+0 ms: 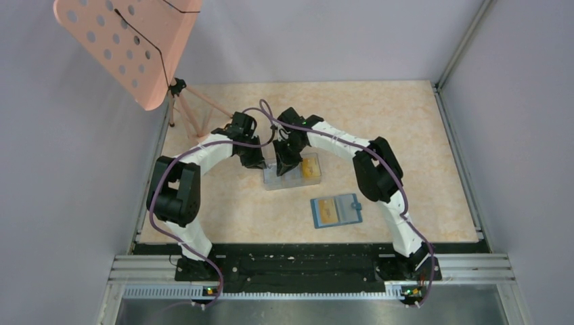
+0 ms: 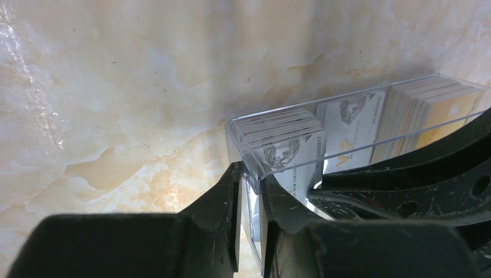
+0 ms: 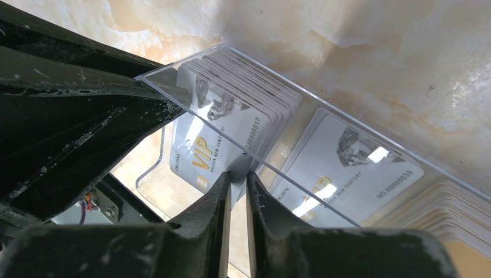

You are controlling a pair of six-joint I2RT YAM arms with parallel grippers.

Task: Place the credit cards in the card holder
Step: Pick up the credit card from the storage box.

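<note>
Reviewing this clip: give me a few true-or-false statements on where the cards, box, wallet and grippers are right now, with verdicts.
1. The card holder lies open on the table, apart from the clear box. True.
2. The left gripper hangs free of the clear box. False: its jaws are shut on the box's wall at a corner.
3. An orange-yellow card shows in the card holder. True.
4. The clear box is empty. False: it holds whitish cards and an orange-yellow stack.
5. The right gripper is at the card holder. False: it is at the clear box, beside the left gripper.
</note>
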